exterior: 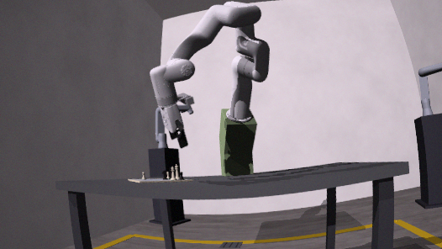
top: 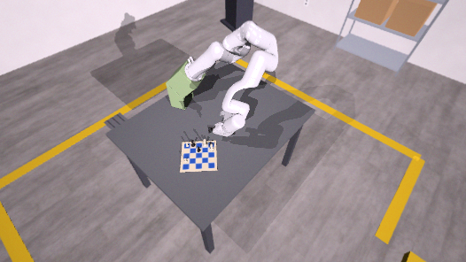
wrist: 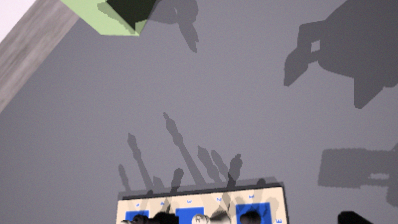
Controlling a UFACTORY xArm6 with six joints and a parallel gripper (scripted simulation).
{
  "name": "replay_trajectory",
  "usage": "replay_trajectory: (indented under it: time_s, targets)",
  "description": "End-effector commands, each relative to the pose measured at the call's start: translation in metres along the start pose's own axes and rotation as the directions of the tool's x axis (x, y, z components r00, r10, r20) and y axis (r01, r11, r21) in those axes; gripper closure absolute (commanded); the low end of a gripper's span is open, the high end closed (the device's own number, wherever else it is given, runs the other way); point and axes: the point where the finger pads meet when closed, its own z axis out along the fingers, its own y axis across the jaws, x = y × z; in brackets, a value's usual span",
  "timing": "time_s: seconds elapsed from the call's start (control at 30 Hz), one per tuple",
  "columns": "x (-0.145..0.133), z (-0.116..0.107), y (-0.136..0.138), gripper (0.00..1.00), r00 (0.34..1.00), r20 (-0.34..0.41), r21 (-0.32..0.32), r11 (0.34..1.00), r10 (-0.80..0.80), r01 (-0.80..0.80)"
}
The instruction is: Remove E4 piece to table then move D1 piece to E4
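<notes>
The small blue-and-cream chessboard lies on the dark grey table. Several black and white pieces stand in a cluster along its far edge, and one small white piece stands apart at the other end. The square names on the edge are too small to read. My gripper hangs open and empty above the table just beyond the board's far edge, well above the pieces. In the wrist view only the board's edge and the tops of a few pieces show at the bottom.
The arm's green pedestal stands at the table's back edge and also shows in the wrist view. A dark pillar stands behind the board. Yellow floor tape surrounds the table. A shelf with boxes stands far right.
</notes>
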Motion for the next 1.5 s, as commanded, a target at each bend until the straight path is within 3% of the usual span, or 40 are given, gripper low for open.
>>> replay_trajectory:
  time_s: [0.0, 0.13, 0.17, 0.27, 0.3, 0.33, 0.37, 0.43, 0.47, 0.5, 0.53, 0.57, 0.6, 0.67, 0.73, 0.83, 0.93, 1.0, 1.1, 1.47]
  targets:
    - [-0.002, 0.009, -0.025, 0.00, 0.970, -0.006, -0.136, 0.961, 0.241, -0.240]
    - [-0.002, 0.014, -0.038, 0.00, 0.931, -0.027, -0.195, 0.912, 0.363, -0.361]
    - [-0.002, 0.019, -0.050, 0.00, 0.893, -0.047, -0.232, 0.865, 0.447, -0.445]
    - [-0.002, 0.019, -0.050, 0.00, 0.885, -0.051, -0.242, 0.854, 0.463, -0.461]
    - [-0.002, 0.023, -0.063, 0.00, 0.829, -0.079, -0.283, 0.785, 0.553, -0.551]
    - [-0.002, 0.023, -0.063, 0.00, 0.829, -0.079, -0.283, 0.785, 0.553, -0.551]
    - [-0.002, 0.028, -0.074, 0.00, 0.768, -0.110, -0.319, 0.710, 0.630, -0.628]
    - [-0.002, 0.028, -0.074, 0.00, 0.768, -0.110, -0.319, 0.710, 0.630, -0.628]
    - [-0.003, 0.032, -0.085, 0.00, 0.704, -0.142, -0.349, 0.630, 0.696, -0.694]
    - [-0.003, 0.032, -0.085, 0.00, 0.704, -0.142, -0.349, 0.630, 0.696, -0.694]
    - [-0.003, 0.036, -0.095, 0.00, 0.638, -0.175, -0.373, 0.549, 0.750, -0.748]
    - [-0.003, 0.036, -0.095, 0.00, 0.638, -0.175, -0.373, 0.549, 0.750, -0.748]
    - [-0.003, 0.039, -0.104, 0.00, 0.573, -0.207, -0.393, 0.469, 0.793, -0.791]
    - [-0.003, 0.039, -0.104, 0.00, 0.573, -0.207, -0.393, 0.469, 0.793, -0.791]
    - [-0.003, 0.045, -0.121, 0.00, 0.453, -0.266, -0.418, 0.322, 0.851, -0.850]
    - [-0.003, 0.045, -0.121, 0.00, 0.453, -0.266, -0.418, 0.322, 0.851, -0.850]
    - [-0.003, 0.052, -0.138, 0.00, 0.317, -0.332, -0.433, 0.155, 0.888, -0.888]
    - [-0.004, 0.054, -0.145, 0.00, 0.262, -0.358, -0.435, 0.088, 0.896, -0.896]
    - [-0.004, 0.056, -0.149, 0.00, 0.229, -0.374, -0.436, 0.047, 0.899, -0.899]
    - [-0.004, 0.056, -0.149, 0.00, 0.226, -0.376, -0.436, 0.044, 0.899, -0.899]
